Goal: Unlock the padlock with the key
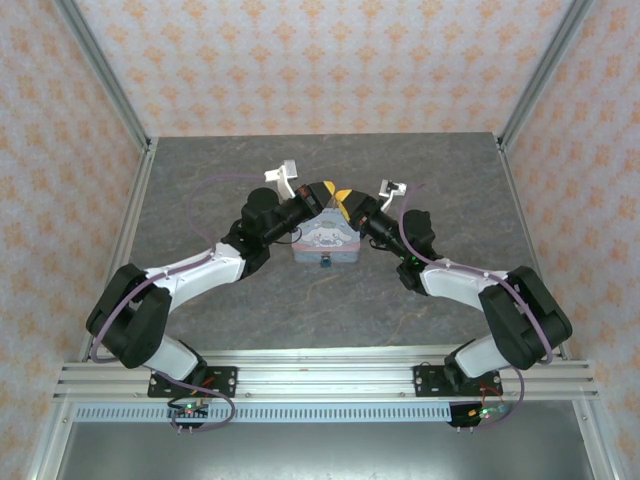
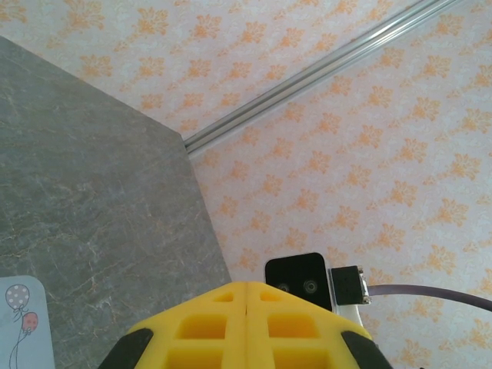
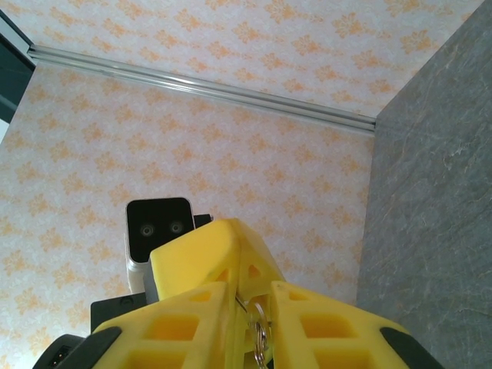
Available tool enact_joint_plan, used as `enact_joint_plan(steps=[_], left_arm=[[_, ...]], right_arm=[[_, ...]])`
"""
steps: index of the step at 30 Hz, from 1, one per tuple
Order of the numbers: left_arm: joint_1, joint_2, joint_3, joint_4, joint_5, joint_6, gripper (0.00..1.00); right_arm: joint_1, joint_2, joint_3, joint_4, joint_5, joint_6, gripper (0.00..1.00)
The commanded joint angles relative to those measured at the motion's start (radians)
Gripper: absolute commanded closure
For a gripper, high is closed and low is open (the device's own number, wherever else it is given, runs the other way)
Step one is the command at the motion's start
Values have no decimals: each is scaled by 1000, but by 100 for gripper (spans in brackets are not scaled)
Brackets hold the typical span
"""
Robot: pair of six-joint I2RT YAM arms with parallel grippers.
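At the middle of the table (image 1: 450, 180), both arms meet over the far edge of a pale-blue tin (image 1: 325, 238). The right gripper (image 3: 255, 300) has its fingers nearly together, pinching a small silvery piece with a ring, which I take for the key (image 3: 260, 336). The left gripper (image 2: 246, 296) is fully closed on the key, at the right gripper's fingertips. The padlock (image 1: 325, 264) sits at the tin's near side, apart from both grippers. The key looks picked up; bringing it to the padlock, inserting it and turning it remain.

No writing or numbers can be read. The tin (image 1: 324, 238) shows only a cartoon print; the padlock (image 1: 325, 265) is too small to tell.
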Motion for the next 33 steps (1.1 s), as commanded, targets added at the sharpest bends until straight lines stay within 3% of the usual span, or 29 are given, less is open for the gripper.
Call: enact_joint_plan(steps=[1,19,33], left_arm=[[-8,16,28,22,25,-12,100],[-6,54,68,-15,64,-32,100],[-6,75,75,5,109,-56,100]], right_arm=[[8,-6,-7,52,-36,-24,81],[4,-37,-32,3,-75,-67,82],[-64,-92,-42,-44,-92,-66,72]])
